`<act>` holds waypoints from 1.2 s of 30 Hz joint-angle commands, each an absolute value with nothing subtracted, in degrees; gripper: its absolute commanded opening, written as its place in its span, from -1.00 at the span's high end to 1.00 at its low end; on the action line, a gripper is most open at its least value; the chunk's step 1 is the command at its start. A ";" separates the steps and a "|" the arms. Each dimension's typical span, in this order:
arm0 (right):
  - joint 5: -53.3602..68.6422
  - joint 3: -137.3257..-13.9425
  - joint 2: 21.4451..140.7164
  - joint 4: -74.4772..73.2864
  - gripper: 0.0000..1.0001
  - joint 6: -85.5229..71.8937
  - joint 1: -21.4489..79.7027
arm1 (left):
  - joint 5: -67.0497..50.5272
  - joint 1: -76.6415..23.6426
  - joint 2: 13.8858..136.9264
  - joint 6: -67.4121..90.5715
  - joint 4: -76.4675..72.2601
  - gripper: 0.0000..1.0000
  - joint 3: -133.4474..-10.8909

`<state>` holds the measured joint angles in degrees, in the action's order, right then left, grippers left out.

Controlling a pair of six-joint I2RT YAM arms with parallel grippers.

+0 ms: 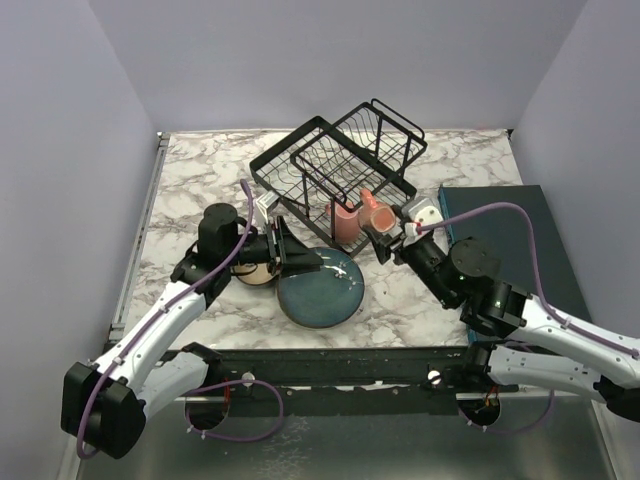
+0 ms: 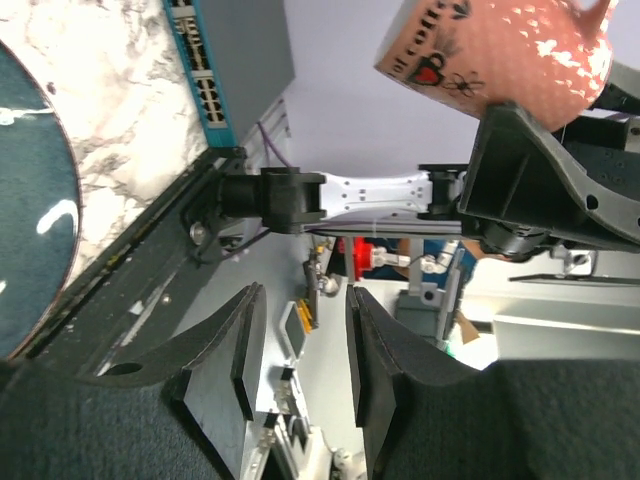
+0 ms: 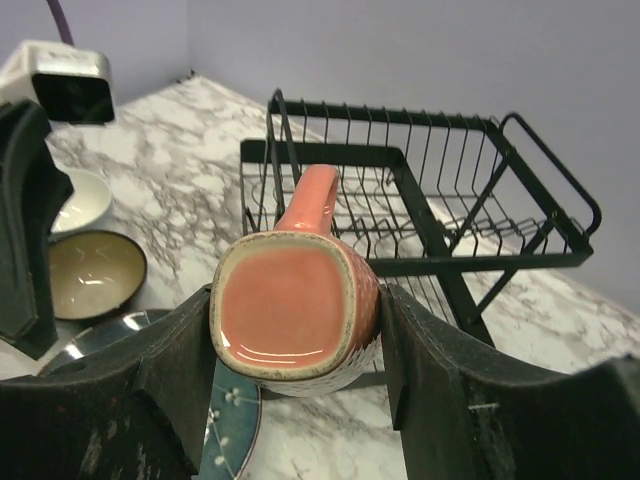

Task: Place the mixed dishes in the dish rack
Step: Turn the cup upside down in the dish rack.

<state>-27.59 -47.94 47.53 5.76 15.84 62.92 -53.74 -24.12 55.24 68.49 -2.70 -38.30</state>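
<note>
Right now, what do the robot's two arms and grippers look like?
The left arm and the right arm have white shells and black joints, each with a purple cable. The left gripper and right gripper have broad matte black fingers.

Marble table (image 1: 190, 180) bears dish rack (image 1: 330, 165), blue plate (image 1: 320, 290), tan-lined bowl (image 1: 257, 273) and dark slab (image 1: 520, 230).

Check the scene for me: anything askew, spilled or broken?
No spill or breakage shows. The dish rack sits diagonally on the table, and the pink mug in the right gripper's jaws is tipped off upright, handle toward the rack.
</note>
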 commanded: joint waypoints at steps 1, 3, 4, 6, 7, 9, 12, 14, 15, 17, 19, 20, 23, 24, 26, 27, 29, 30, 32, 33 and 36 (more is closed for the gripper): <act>-32.79 -51.36 49.09 -0.68 0.99 9.79 60.90 | -49.47 -24.05 55.20 58.60 9.65 0.14 -42.21; -31.26 -52.11 50.18 -3.69 0.99 7.25 58.48 | -47.81 -24.02 54.88 55.53 13.64 0.14 -43.80; -30.05 -52.55 50.88 -4.96 0.99 6.10 56.85 | -46.79 -24.03 54.64 53.78 15.38 0.14 -44.70; -27.41 -53.07 52.13 -7.09 0.99 3.70 53.27 | -44.61 -24.03 54.31 50.79 19.58 0.14 -46.64; -25.91 -53.24 52.73 -7.71 0.99 2.55 51.19 | -43.51 -24.08 54.15 49.14 21.19 0.14 -47.44; -22.55 -53.36 53.78 -8.45 0.99 0.66 47.41 | -40.95 -24.04 53.90 46.28 24.79 0.14 -49.19; -18.02 -53.40 55.78 -9.13 0.99 -2.26 42.29 | -37.38 -24.07 53.33 42.11 29.38 0.13 -51.32; -15.96 -53.27 57.07 -9.23 0.99 -3.49 39.38 | -35.46 -24.07 52.76 39.86 31.35 0.14 -51.98; -15.09 -53.22 57.58 -9.15 0.99 -3.83 38.36 | -34.53 -24.06 52.42 38.75 32.25 0.14 -52.25; -13.78 -52.96 58.59 -8.63 0.99 -4.66 36.49 | -32.75 -24.05 51.80 36.92 33.52 0.13 -52.55; -12.03 -52.92 59.61 -8.37 0.99 -5.62 34.54 | -31.06 -24.08 51.17 35.43 34.38 0.13 -52.88; -11.07 -52.96 59.99 -8.27 0.99 -6.19 33.40 | -30.05 -24.08 50.85 34.81 34.70 0.13 -52.82; -7.39 -52.72 60.98 -7.22 0.99 -7.92 29.97 | -27.98 -24.06 50.15 33.03 34.98 0.12 -52.49; -6.06 -52.58 61.20 -6.85 0.99 -8.50 29.00 | -27.51 -24.02 50.01 32.62 34.96 0.12 -52.39; -3.87 -52.25 61.96 -5.81 0.99 -9.40 26.95 | -26.59 -24.08 49.86 31.77 34.97 0.12 -52.13; -3.13 -52.21 62.48 -5.39 0.99 -9.89 26.13 | -26.10 -24.02 49.73 31.28 34.97 0.12 -52.00; -2.17 -52.35 63.63 -5.02 0.99 -10.41 25.01 | -25.15 -24.08 49.38 30.36 34.90 0.12 -51.50; -1.93 -52.35 64.16 -4.64 0.99 -10.55 24.69 | -24.40 -24.08 49.27 30.10 34.88 0.12 -51.12; -1.13 -52.16 64.78 -3.21 0.99 -11.06 23.96 | -23.42 -24.06 48.80 29.46 34.60 0.12 -50.26; -0.93 -52.04 65.12 -2.58 0.99 -11.22 23.61 | -22.95 -24.07 48.52 29.30 34.38 0.12 -49.83; -0.59 -52.42 66.90 -1.50 0.99 -11.24 22.51 | -22.02 -24.08 47.71 28.89 32.94 0.12 -48.29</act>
<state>-3.64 -51.18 65.52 -7.40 -9.80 23.77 -25.78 -24.12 49.47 31.42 33.95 -50.59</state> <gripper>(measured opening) 0.616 0.439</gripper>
